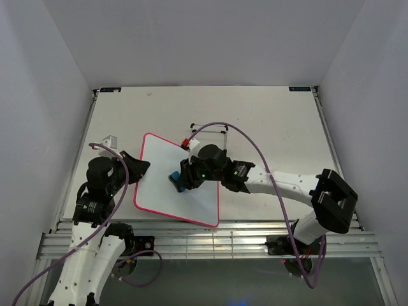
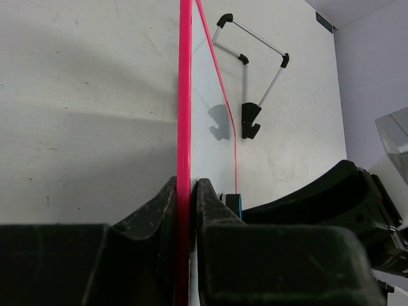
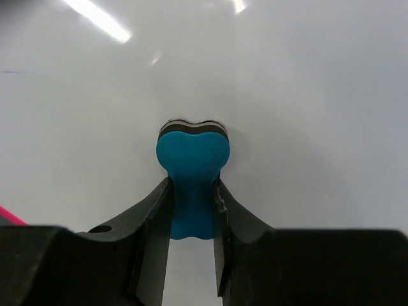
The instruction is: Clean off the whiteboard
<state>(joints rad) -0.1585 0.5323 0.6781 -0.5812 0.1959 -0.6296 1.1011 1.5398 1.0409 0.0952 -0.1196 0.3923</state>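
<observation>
The whiteboard point(image 1: 159, 178), glossy white with a thin pink-red frame, is held up at a tilt over the table left of centre. My left gripper point(image 1: 139, 168) is shut on its left edge; in the left wrist view the pink frame point(image 2: 185, 127) runs straight up from between the fingers of that gripper point(image 2: 187, 191). My right gripper point(image 1: 181, 180) is over the board's middle, shut on the waist of a blue bone-shaped eraser point(image 3: 191, 166), whose dark felt end presses against the white surface point(image 3: 306, 115). I see no scribbles on the parts of the board in view.
A thin silver metal stand with black joints lies on the table just beyond the board's far right corner, also seen in the left wrist view point(image 2: 252, 83). A small grey camera sits on my left arm near the table's left edge. Grey walls enclose the table.
</observation>
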